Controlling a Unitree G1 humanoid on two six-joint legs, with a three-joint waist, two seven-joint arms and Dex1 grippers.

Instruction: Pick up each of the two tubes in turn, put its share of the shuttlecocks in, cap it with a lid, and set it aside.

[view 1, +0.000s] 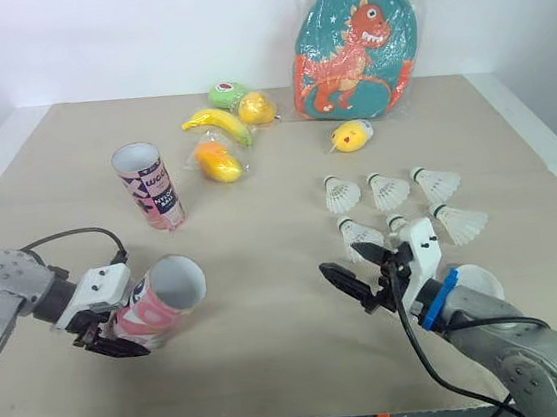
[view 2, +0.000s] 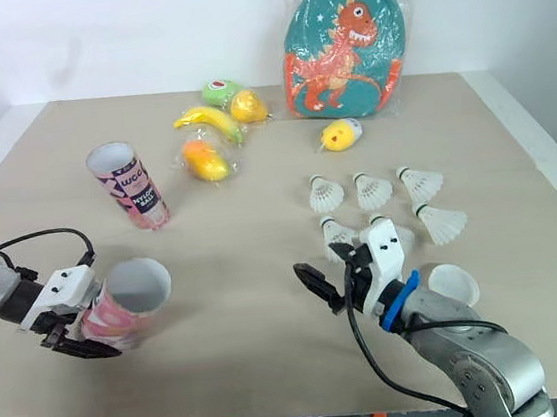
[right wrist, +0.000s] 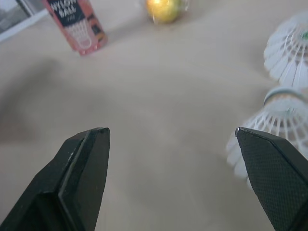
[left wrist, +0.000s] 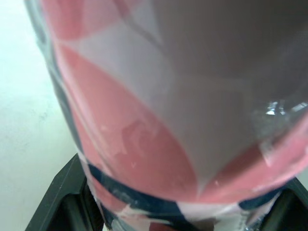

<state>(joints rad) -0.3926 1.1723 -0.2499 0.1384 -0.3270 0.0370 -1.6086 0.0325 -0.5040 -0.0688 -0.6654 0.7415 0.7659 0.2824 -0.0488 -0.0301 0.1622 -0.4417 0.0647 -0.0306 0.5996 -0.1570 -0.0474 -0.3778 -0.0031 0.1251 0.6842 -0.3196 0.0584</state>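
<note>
1. Left eye view: my left gripper (view 1: 104, 330) clamps the tilted pink tube (view 1: 165, 298), at the table's (view 1: 263, 341) front-left.
2. My right gripper (view 1: 341, 260) gapes just beside the nearest shuttlecock (view 1: 360, 231).
3. Filling step, I judge; next, close squarely on that shuttlecock.

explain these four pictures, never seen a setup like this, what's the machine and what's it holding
This is a humanoid robot with two arms. The two wide pictures come from cameras in its head, looking down on a beige tabletop. The two close-ups come from a camera on each wrist. Each arm ends in a black two-fingered tool. The left tool is shut on a pink patterned cardboard tube, tilted, its open mouth showing. The right tool is open and empty beside white nylon shuttlecocks. Farther back are an upright second pink tube, yellow toy fruit and a teal dinosaur backpack in clear plastic.
</note>
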